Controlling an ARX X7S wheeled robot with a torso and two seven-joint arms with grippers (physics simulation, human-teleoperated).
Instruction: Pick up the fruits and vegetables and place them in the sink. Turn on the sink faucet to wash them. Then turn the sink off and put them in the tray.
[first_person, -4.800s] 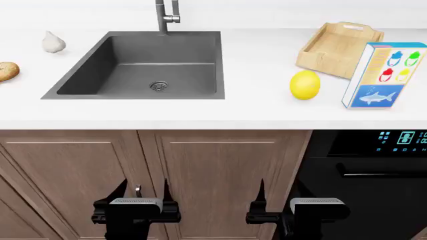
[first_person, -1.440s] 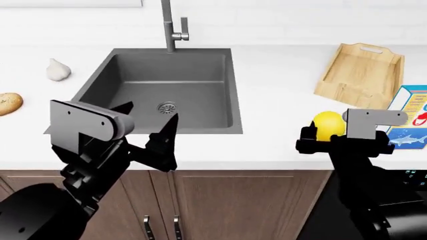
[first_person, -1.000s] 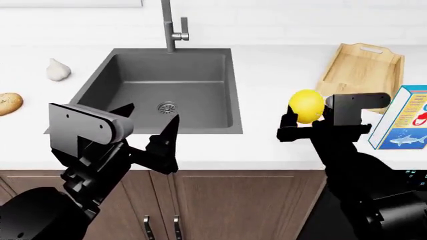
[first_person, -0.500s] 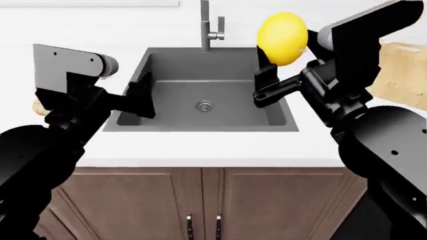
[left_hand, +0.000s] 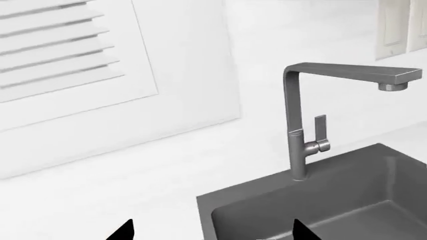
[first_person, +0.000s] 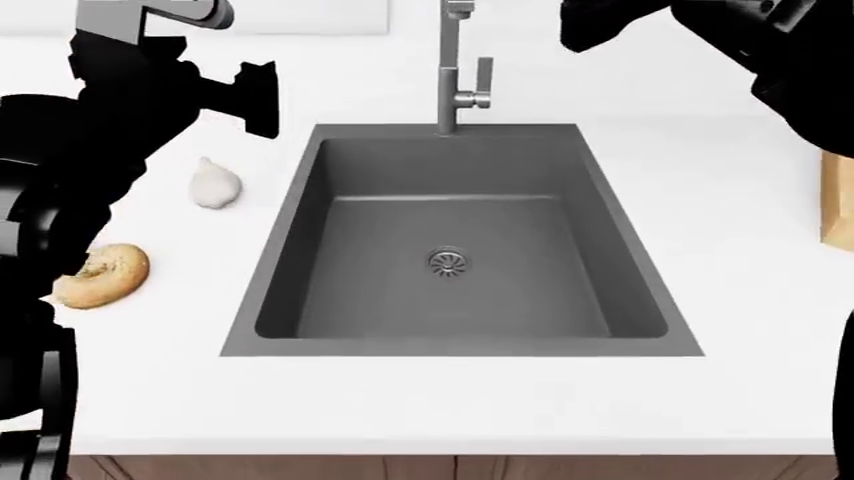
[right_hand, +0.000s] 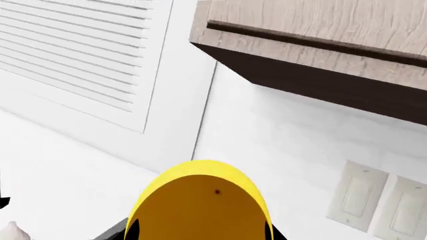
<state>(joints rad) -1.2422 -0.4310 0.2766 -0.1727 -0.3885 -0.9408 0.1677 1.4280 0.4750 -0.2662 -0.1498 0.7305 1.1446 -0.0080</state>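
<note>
The yellow lemon (right_hand: 200, 200) fills the right wrist view, held between the dark fingers of my right gripper (right_hand: 200, 233), which is shut on it. In the head view the lemon is out of frame and only my right arm (first_person: 787, 50) shows, high at the upper right. The off-white garlic bulb (first_person: 214, 184) lies on the counter left of the dark grey sink (first_person: 454, 340). The faucet (first_person: 455, 70) stands behind the basin, and its lever (left_hand: 320, 131) shows in the left wrist view. My left gripper (first_person: 254, 98) hangs open above the counter near the sink's back left corner, holding nothing.
A brown speckled round item (first_person: 103, 277) lies on the counter at the near left. An edge of the wooden tray (first_person: 838, 200) shows at the far right. A wall with a louvred panel (left_hand: 80, 65) stands behind the counter, and a cabinet (right_hand: 313, 30) hangs above.
My right gripper has carried the lemon up and out of the head view's top. The left gripper has risen toward the sink's back left corner. The head view has moved closer to the sink.
</note>
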